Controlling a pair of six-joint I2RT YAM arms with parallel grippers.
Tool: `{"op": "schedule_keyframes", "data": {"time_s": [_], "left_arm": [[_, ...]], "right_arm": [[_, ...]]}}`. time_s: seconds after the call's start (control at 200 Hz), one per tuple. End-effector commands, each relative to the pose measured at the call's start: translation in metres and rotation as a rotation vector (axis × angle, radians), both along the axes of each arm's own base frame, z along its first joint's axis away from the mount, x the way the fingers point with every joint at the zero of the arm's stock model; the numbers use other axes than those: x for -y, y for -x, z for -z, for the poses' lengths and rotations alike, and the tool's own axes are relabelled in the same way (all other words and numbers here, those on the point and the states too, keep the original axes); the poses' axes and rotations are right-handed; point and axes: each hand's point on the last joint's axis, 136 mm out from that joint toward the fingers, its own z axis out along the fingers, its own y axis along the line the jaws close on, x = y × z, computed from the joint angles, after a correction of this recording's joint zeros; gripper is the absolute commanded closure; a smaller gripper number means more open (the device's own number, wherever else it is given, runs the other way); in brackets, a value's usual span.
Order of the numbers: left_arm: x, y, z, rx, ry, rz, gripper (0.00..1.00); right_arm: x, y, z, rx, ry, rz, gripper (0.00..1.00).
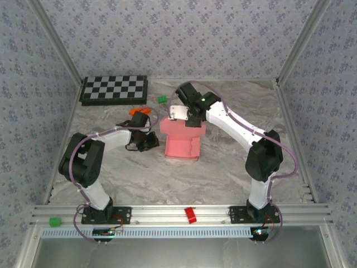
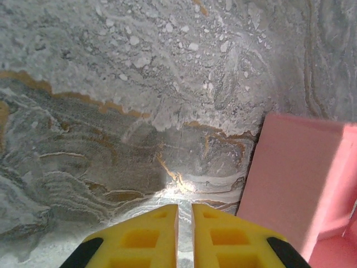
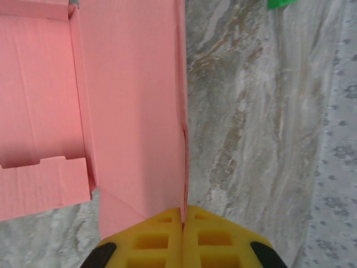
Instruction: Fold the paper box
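The pink paper box [image 1: 181,142] lies partly folded in the middle of the marble table, its walls raised and a flap reaching toward the far edge. My right gripper [image 1: 189,118] comes down on its far side. In the right wrist view the right gripper [image 3: 183,211] is shut on the upright edge of a pink wall [image 3: 128,100], and the box's inside with a tabbed flap [image 3: 42,184] lies to the left. My left gripper [image 1: 153,140] rests low just left of the box. Its yellow fingers [image 2: 150,234] are almost together over bare table, holding nothing, with the box's wall [image 2: 295,178] to their right.
A checkerboard [image 1: 114,89] lies at the back left. A small green block [image 1: 162,99] and an orange piece [image 1: 139,111] sit behind the left gripper. On the front rail are a red block [image 1: 191,214] and a green block [image 1: 54,221]. Patterned walls enclose the table.
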Motion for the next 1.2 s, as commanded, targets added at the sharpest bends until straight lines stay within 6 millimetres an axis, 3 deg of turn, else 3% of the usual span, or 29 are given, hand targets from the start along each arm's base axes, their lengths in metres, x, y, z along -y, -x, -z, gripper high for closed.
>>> {"op": "schedule_keyframes", "data": {"time_s": [0.0, 0.285, 0.495, 0.63, 0.725, 0.845, 0.965, 1.194], "left_arm": [[0.008, -0.006, -0.020, 0.052, 0.047, 0.003, 0.86], [0.002, -0.012, -0.030, 0.095, 0.015, 0.000, 0.83], [-0.011, -0.019, -0.039, 0.120, -0.040, 0.006, 0.82], [-0.025, -0.032, -0.055, 0.197, -0.098, 0.015, 0.72], [-0.032, -0.043, -0.072, 0.276, -0.097, 0.027, 0.63], [-0.029, -0.060, -0.096, 0.365, -0.029, 0.088, 0.50], [-0.023, -0.078, -0.113, 0.423, 0.068, 0.142, 0.45], [0.000, -0.105, -0.119, 0.501, 0.136, 0.309, 0.38]], "right_arm": [[-0.003, -0.010, -0.018, 0.102, 0.033, -0.071, 0.95], [-0.003, -0.009, -0.033, 0.124, -0.029, -0.054, 0.55], [0.006, -0.020, -0.064, 0.204, -0.140, 0.064, 0.49], [0.024, -0.022, -0.089, 0.238, -0.286, 0.229, 0.48], [0.047, -0.019, -0.092, 0.210, -0.403, 0.393, 0.46], [0.073, -0.004, -0.074, 0.100, -0.543, 0.618, 0.45], [0.089, 0.015, -0.040, -0.026, -0.656, 0.797, 0.45], [0.097, 0.048, 0.010, -0.208, -0.875, 0.990, 0.46]]}}
